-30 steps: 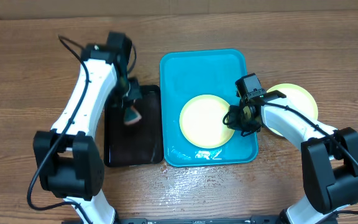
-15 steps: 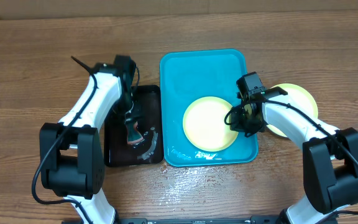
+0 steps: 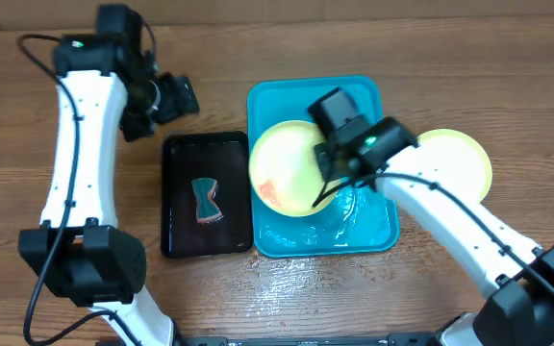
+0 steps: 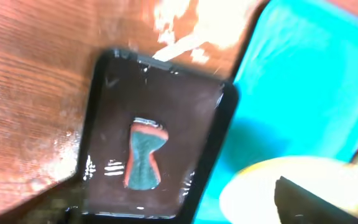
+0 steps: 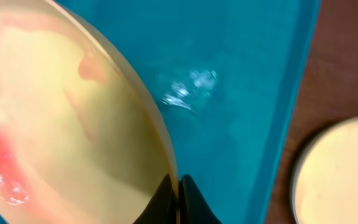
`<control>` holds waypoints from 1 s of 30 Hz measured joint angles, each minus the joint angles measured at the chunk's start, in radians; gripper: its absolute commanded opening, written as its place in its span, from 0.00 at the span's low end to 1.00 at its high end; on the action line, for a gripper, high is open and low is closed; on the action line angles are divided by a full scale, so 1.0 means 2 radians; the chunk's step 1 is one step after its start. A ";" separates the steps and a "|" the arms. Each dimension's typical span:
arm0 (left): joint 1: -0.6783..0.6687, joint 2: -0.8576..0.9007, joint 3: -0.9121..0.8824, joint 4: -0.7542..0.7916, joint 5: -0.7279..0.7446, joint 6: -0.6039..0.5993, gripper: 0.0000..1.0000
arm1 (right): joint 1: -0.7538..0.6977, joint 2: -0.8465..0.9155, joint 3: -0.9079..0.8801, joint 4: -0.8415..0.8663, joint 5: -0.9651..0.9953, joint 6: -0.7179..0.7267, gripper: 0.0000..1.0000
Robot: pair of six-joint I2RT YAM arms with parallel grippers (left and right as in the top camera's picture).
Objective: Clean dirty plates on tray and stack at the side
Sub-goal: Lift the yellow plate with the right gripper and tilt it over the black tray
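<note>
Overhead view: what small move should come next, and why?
Probably the right gripper should carry its plate left toward the black tray: the right gripper pinches a tilted yellow-green plate by its rim, red smears showing.

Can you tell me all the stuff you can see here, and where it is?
smeared plate: one, yellow-green with red smears, tilted up over the turquoise tray
other plate: one, yellow-green, flat on the table right of the turquoise tray
turquoise tray: one, middle of the table, wet inside
black tray: one, just left of the turquoise tray
sponge: one, teal with an orange edge, lying in the black tray
table: one, brown wood, under everything
right claw: one, black, pinching the smeared plate's rim
left claw: one, black, above the table behind the black tray; open or shut unclear
</note>
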 measured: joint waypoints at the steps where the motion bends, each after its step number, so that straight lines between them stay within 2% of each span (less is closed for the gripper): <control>1: 0.007 0.000 0.017 -0.003 0.004 0.001 1.00 | 0.017 0.000 0.001 0.010 0.010 -0.002 0.04; 8: 0.035 0.000 0.065 -0.022 0.021 0.001 1.00 | 0.110 0.000 0.001 0.080 0.051 -0.009 0.04; 15: 0.035 0.000 0.065 -0.035 0.009 0.001 1.00 | 0.144 0.014 0.001 0.115 0.086 -0.009 0.04; 21: 0.035 0.000 0.065 -0.036 -0.012 0.001 1.00 | 0.168 0.038 0.001 0.116 0.162 -0.009 0.04; 30: 0.035 0.000 0.065 -0.036 -0.019 0.001 1.00 | 0.262 0.033 0.003 0.123 0.310 -0.010 0.04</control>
